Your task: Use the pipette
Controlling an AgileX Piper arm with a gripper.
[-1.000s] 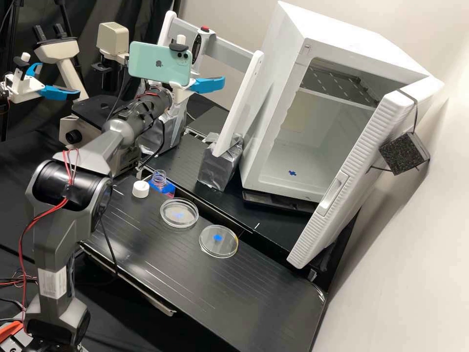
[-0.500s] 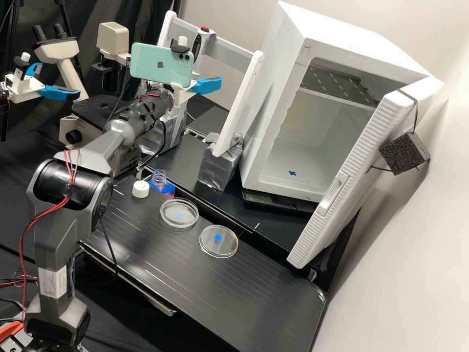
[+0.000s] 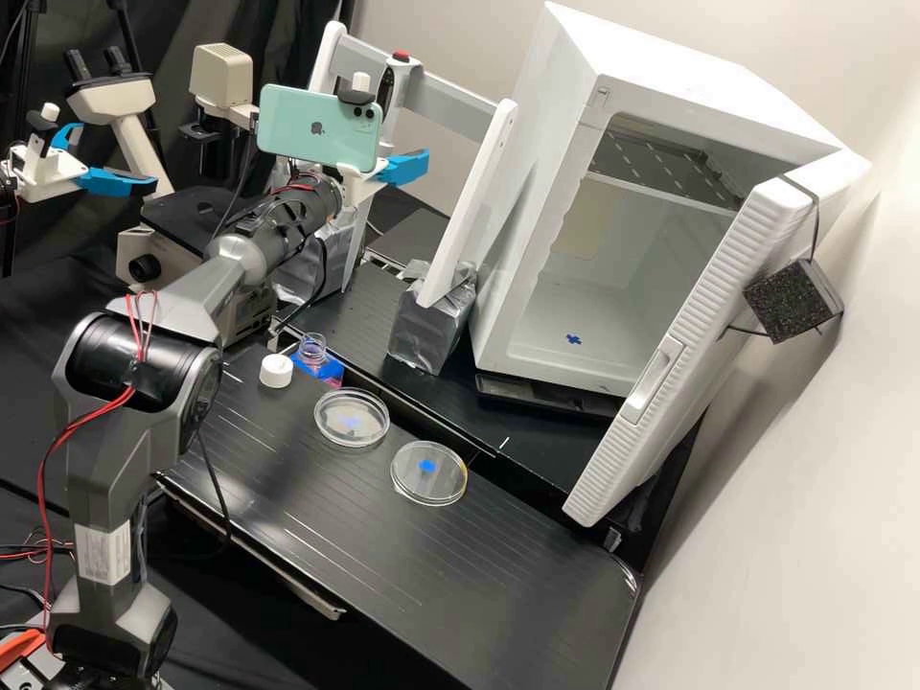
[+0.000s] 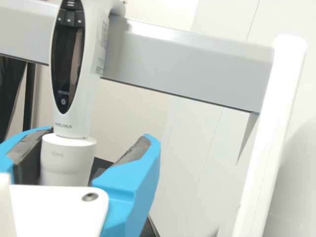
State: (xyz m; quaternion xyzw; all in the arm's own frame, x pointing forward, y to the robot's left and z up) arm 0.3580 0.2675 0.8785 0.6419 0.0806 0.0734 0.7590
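A pale, plain wall (image 3: pixel 843 537) runs along the right side of the high view and behind the upper middle, brightest near the right edge, with a soft grey shadow below the cabinet door. Black curtain (image 3: pixel 287 29) hangs in folds across the upper left. A cream microscope head (image 3: pixel 129 107) shows in front of it. Right of centre, a white cabinet (image 3: pixel 561 144) stands with its ribbed door (image 3: pixel 704 292) open and a slatted shelf (image 3: pixel 676 171) inside. The black counter (image 3: pixel 460 594) slants across the lower middle, its thin lines catching light.
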